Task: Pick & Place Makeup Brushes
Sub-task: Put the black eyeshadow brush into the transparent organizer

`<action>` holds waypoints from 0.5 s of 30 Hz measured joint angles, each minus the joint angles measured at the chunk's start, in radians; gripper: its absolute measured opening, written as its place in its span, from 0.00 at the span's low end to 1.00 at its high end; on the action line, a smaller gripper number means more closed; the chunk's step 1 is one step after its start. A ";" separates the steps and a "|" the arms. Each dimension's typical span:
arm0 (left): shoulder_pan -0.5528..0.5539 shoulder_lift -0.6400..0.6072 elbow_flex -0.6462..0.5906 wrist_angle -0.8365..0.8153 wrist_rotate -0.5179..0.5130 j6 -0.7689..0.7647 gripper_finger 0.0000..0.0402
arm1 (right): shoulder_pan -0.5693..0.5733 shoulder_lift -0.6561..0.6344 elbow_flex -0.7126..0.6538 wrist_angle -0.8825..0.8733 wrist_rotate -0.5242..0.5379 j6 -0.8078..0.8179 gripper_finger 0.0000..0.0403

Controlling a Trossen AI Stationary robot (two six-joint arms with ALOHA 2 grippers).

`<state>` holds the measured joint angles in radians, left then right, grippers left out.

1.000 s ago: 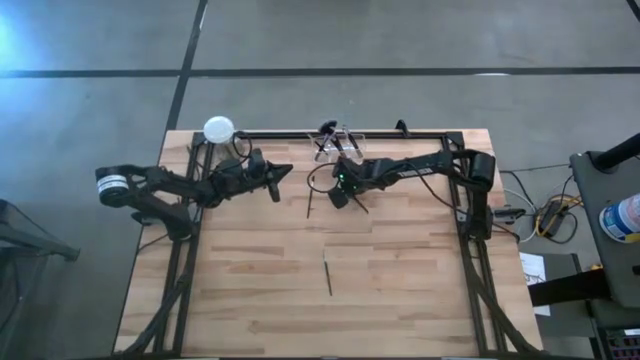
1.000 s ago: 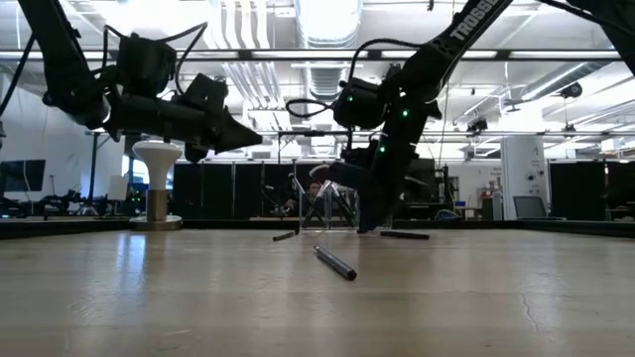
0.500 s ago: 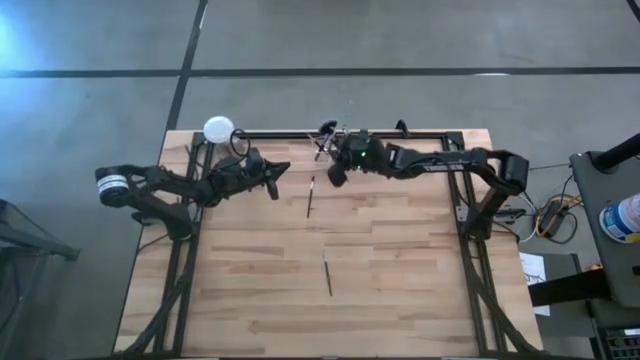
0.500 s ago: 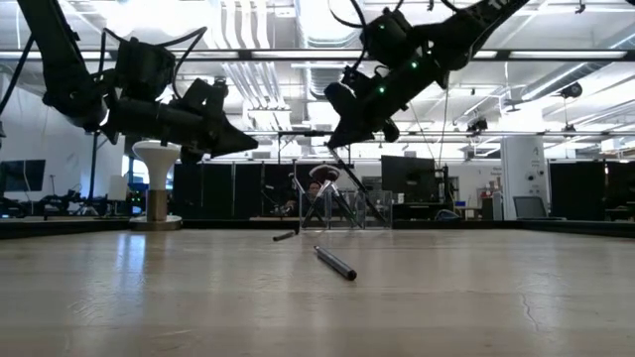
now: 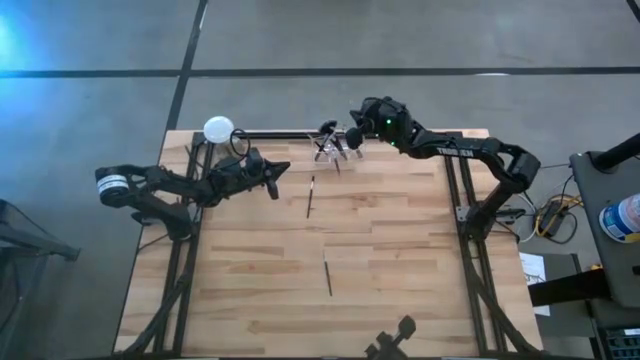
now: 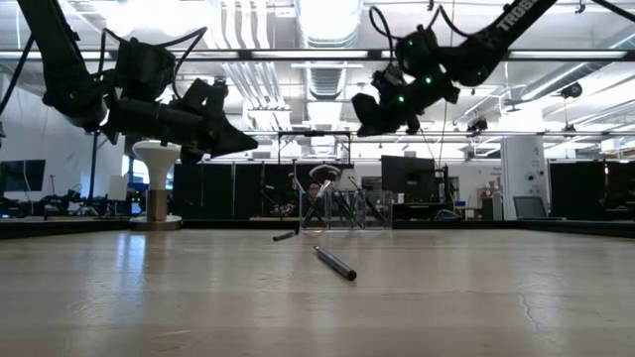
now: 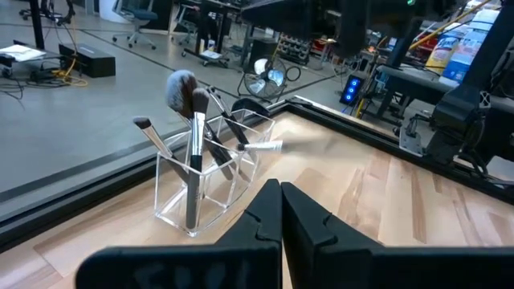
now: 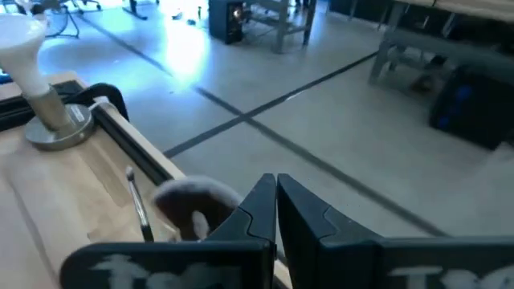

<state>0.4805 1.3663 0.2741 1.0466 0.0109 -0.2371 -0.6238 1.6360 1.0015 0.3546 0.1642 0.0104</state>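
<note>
The thin dark makeup brushes are sitting in two places. Several are standing bristle-up in a clear, faceted acrylic holder [image 7: 210, 172] at the far edge of the table, leaning outward against its walls because the slim handles have nothing else to prop them; one grey fluffy-headed brush [image 7: 181, 90] is rising tallest, and a flatter brown-tipped brush [image 7: 149, 132] is tilting away from it. Two more are lying flat on the pale wooden plank table [image 5: 400, 260]: one dark loose brush [image 5: 310, 196] just in front of the holder, and a second dark stick-like brush [image 5: 327, 277] well apart from it toward the table's middle, which the low view is showing as a dark rod [image 6: 335, 262] resting on the wood. These two look like the ones not yet collected.

The right gripper [image 5: 352, 136] is hanging above the holder at the far rail, its fingers pressed together with nothing visible between them in its own wrist view, where a blurred fluffy brush head [image 8: 195, 201] is showing just below the fingertips. That placement suggests a drop-off point directly over the holder, though whether a brush is being released there cannot be told.

The left gripper [image 5: 275, 182] is waiting near the table's left side, raised off the wood, fingers [image 7: 269, 217] closed together on nothing and pointing toward the holder. Beside it at the far left corner a white ball-topped metal stand [image 5: 218, 129] is standing apart from the work.
</note>
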 joint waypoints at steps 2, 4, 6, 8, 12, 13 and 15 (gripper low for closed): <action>0.000 0.000 0.000 0.000 0.000 0.000 0.00 | -0.014 0.000 -0.012 0.008 -0.032 0.018 0.02; 0.000 0.000 0.000 0.000 0.000 0.000 0.00 | -0.013 -0.002 -0.019 0.013 -0.038 0.020 0.02; 0.000 0.000 0.000 0.000 0.000 0.001 0.00 | -0.007 -0.002 -0.025 -0.001 -0.043 0.021 0.02; 0.000 0.000 0.000 0.000 0.000 0.001 0.00 | 0.004 -0.002 -0.028 -0.028 -0.046 0.043 0.02; 0.000 0.000 0.000 0.000 0.000 0.001 0.00 | 0.048 -0.010 -0.027 -0.171 -0.054 0.153 0.02; 0.000 0.000 0.000 0.000 0.000 0.001 0.00 | 0.065 -0.011 -0.028 -0.221 -0.055 0.180 0.02; 0.000 0.000 0.000 0.000 0.000 0.001 0.00 | 0.106 -0.011 -0.028 -0.305 -0.058 0.230 0.03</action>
<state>0.4805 1.3663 0.2741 1.0467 0.0109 -0.2359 -0.5174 1.6247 0.9737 0.0496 0.1061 0.2409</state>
